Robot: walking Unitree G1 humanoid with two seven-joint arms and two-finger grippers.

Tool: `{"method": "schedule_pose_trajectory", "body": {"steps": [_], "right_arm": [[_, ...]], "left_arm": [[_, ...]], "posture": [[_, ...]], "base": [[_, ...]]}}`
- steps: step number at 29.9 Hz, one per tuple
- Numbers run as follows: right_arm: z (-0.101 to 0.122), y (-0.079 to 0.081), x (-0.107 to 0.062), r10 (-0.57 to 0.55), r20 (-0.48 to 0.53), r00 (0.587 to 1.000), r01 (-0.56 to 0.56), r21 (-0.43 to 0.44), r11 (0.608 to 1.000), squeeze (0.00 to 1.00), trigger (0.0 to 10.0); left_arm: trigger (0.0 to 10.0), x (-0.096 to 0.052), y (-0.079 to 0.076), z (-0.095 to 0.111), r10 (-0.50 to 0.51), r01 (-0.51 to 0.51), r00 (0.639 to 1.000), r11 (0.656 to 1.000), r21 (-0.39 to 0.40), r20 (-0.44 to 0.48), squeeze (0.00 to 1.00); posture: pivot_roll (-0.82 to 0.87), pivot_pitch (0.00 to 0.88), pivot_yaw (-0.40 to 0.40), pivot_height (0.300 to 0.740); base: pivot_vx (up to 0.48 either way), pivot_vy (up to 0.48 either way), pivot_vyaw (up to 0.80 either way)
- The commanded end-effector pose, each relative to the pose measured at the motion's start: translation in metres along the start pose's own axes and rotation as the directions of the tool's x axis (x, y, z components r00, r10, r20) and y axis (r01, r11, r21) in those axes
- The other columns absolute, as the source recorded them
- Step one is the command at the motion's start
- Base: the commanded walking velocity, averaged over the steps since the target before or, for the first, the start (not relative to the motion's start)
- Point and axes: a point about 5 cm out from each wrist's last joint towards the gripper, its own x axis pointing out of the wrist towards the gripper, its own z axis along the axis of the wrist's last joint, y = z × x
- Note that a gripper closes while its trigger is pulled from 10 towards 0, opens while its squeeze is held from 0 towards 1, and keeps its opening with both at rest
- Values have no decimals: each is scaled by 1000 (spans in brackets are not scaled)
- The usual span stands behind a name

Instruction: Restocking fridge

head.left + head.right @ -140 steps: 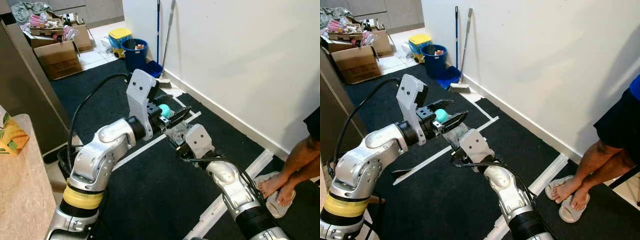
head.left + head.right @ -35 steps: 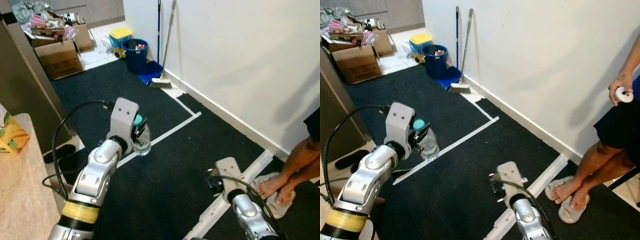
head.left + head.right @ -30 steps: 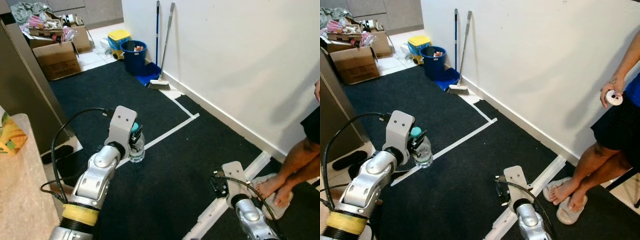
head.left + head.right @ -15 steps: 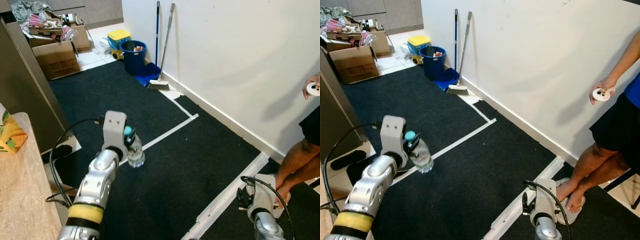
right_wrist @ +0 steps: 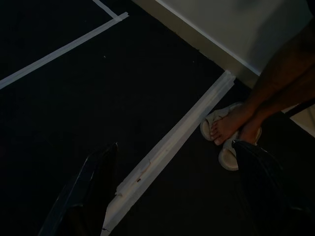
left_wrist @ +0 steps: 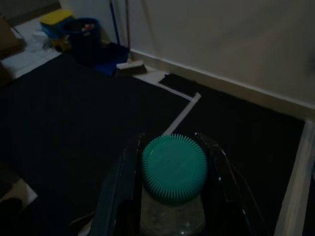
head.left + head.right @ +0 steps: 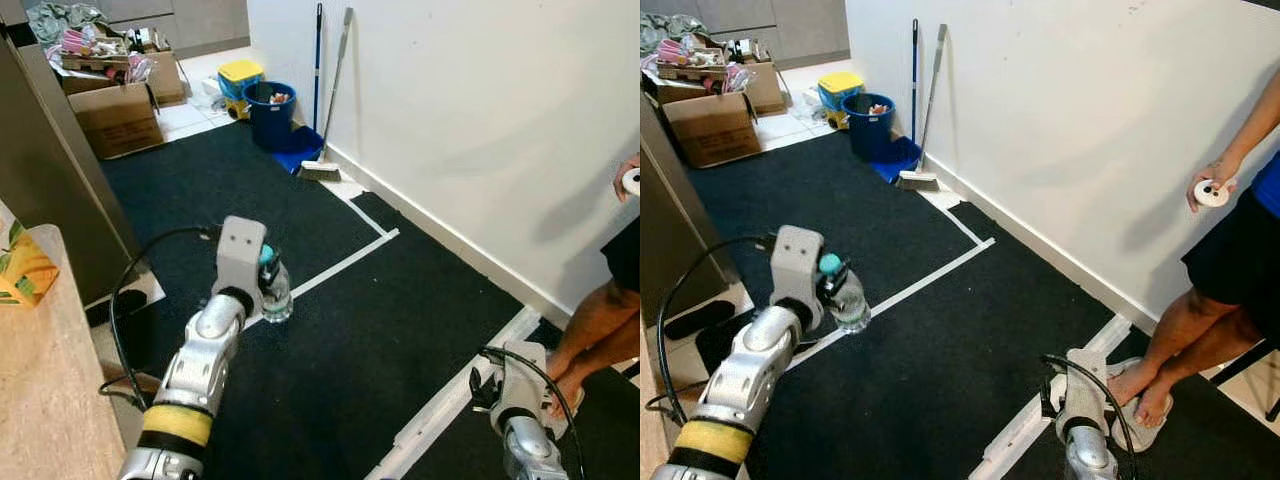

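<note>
A clear bottle [image 7: 276, 295] with a teal cap [image 6: 173, 167] is gripped by the closed left tool [image 6: 172, 196] above the black carpet [image 7: 330, 350], a blue bucket [image 7: 268, 108] with scraps is seen beyond, and the empty right tool [image 5: 179, 191] is held spread wide near a person's feet [image 5: 231, 129].

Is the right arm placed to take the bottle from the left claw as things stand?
Probably not. The right claw hangs open low by the floor tape, well apart from the bottle in the left claw.
</note>
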Motion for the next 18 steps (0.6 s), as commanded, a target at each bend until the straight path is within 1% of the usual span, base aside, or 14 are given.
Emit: {"method": "schedule_pose_trajectory", "body": {"steps": [1,5,10,18], "right_arm": [[-10,-2,-4,-5,-17,1000,5,-17,1000,0,10000],[-11,-2,-4,-6,-20,1000,6,-20,1000,0,10000],[-6,0,-2,-4,-9,1000,4,-21,1000,0,10000],[-3,6,-2,1,8,1000,-1,-19,1000,0,10000]], "left_arm": [[10000,-7,-3,-16,-25,27,999,999,43,-48,0],[10000,-9,-7,-22,-32,35,998,998,49,-60,0],[10000,-8,-9,-21,-30,33,998,998,50,-52,0],[10000,-4,-3,-14,-22,24,999,998,64,-30,0]], "posture": [[75,0,-50,740],[77,0,-49,740],[79,0,-49,740],[78,0,-38,740]], "base": [[0,0,0],[0,0,0],[0,0,0],[0,0,0]]}}
